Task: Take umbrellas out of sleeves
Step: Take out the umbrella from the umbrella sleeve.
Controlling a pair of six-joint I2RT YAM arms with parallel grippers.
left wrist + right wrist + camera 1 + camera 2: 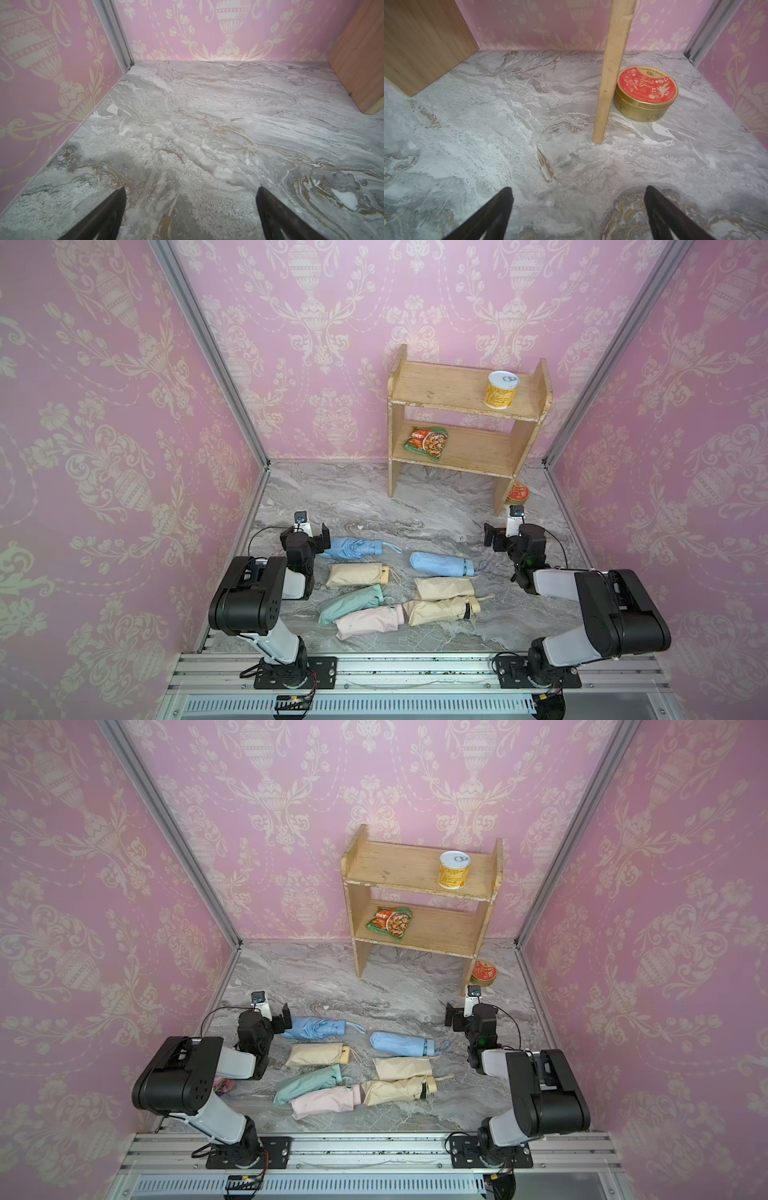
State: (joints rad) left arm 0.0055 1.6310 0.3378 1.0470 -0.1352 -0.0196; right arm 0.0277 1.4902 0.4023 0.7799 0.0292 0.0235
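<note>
1. Seven pastel umbrellas, several in sleeves, lie clustered on my grey marble-patterned table, between both arms.
2. My left gripper and right gripper both gape wide, empty, over bare tabletop.
3. Pink damask wallpaper lines three walls; a wooden shelf at the back carries a yellow can and a snack packet; a red tin sits just beside its leg.

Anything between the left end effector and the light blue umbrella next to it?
Nothing visible does. The open left end effector sits right beside one end of that light blue umbrella, but faces bare tabletop, not it.
</note>
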